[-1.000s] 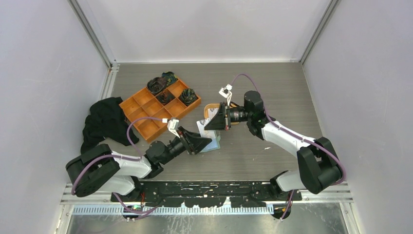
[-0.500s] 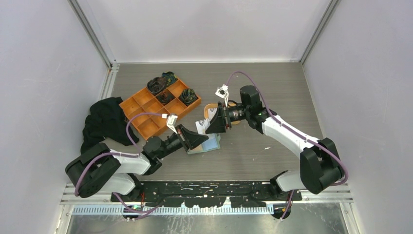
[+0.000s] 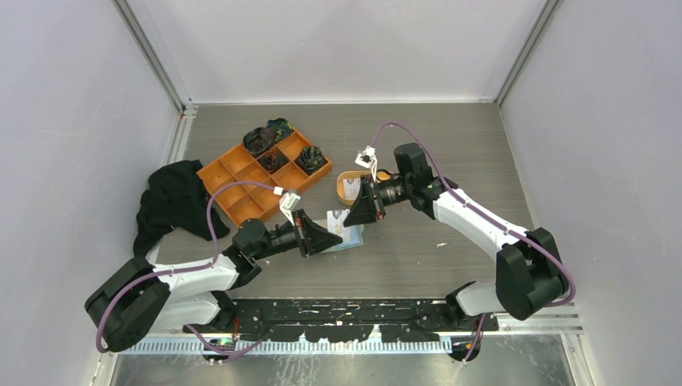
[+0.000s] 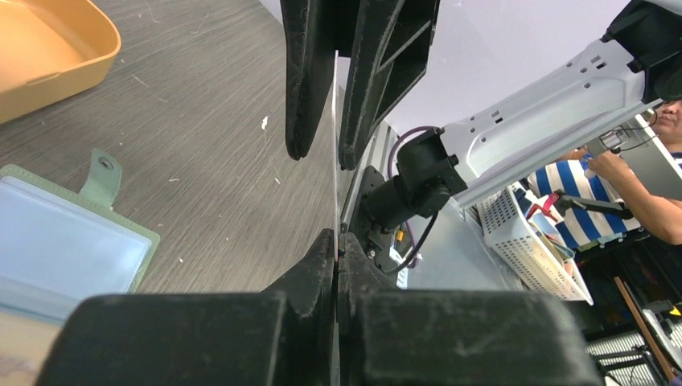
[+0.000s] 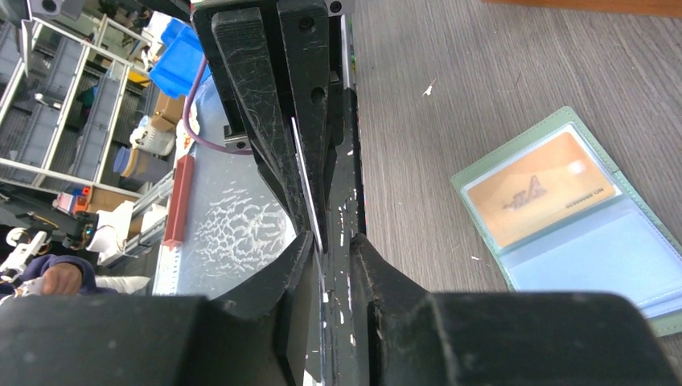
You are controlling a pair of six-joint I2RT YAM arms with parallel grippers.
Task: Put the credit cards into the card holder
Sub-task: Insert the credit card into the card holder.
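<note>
1. Well to the left of the sage-green folding card holder (image 5: 599,261), a crumpled black cloth (image 3: 171,201) and an orange plastic compartment tray (image 3: 233,170) lie outside the action. The card holder lies open and flat on the grey wood-grain table (image 3: 450,145).
2. Just left of the card holder and lifted off the table, the left gripper (image 4: 335,245) is pinched tight on one edge of a thin white plastic credit card (image 3: 334,219), which is held level.
3. Inside the card holder we see an orange card (image 5: 537,189) in one glossy pocket. The pocket beside it looks empty.
4. Just beyond the card holder sits an oval orange dish (image 4: 88,68). From above, what appears to be another pale card lies in it.
5. On the right side of the card holder, the right gripper (image 5: 330,249) meets the left one nose to nose. Its jaws stand apart and straddle the white card's opposite edge without pinching it.
6. We read this as a handover in mid-air.
   - The right jaws should close squarely on a narrow strip of the card before the left lets go, so that most of its length stays free.
   - The card can then be tipped low and led edge-first into the mouth of the empty pocket.
   - The freed left gripper could pin the card holder so it does not slide.
</note>
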